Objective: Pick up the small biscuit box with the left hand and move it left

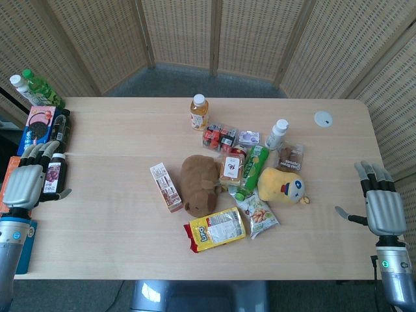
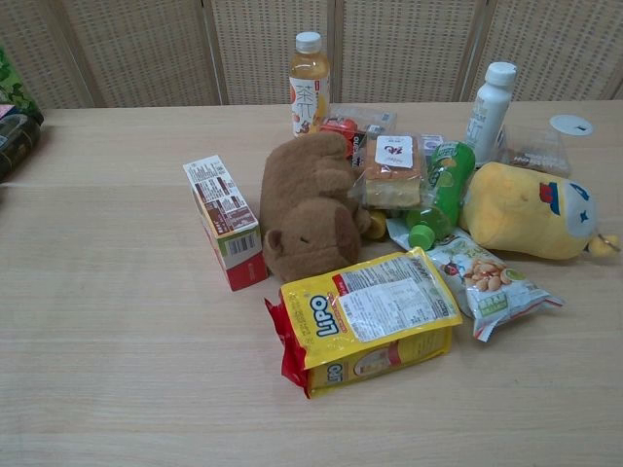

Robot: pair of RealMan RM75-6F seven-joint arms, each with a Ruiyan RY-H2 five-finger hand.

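The small biscuit box (image 1: 166, 186) is a narrow red and white carton lying flat just left of the brown plush toy (image 1: 200, 182); in the chest view the box (image 2: 226, 219) lies left of centre, its printed label up. My left hand (image 1: 28, 179) hovers at the table's left edge, far left of the box, fingers spread and holding nothing. At the right edge my right hand (image 1: 380, 202) is also open and empty. Neither hand appears in the chest view.
Near the left hand lie an Oreo pack (image 1: 37, 125), green bottles (image 1: 40, 87) and a dark bottle (image 1: 54, 176). Around the plush: yellow Lipo bag (image 1: 216, 228), juice bottle (image 1: 199, 112), green bottle (image 1: 253, 170), yellow plush (image 1: 283, 186), snack packet (image 1: 258, 214), white bottle (image 1: 277, 134).
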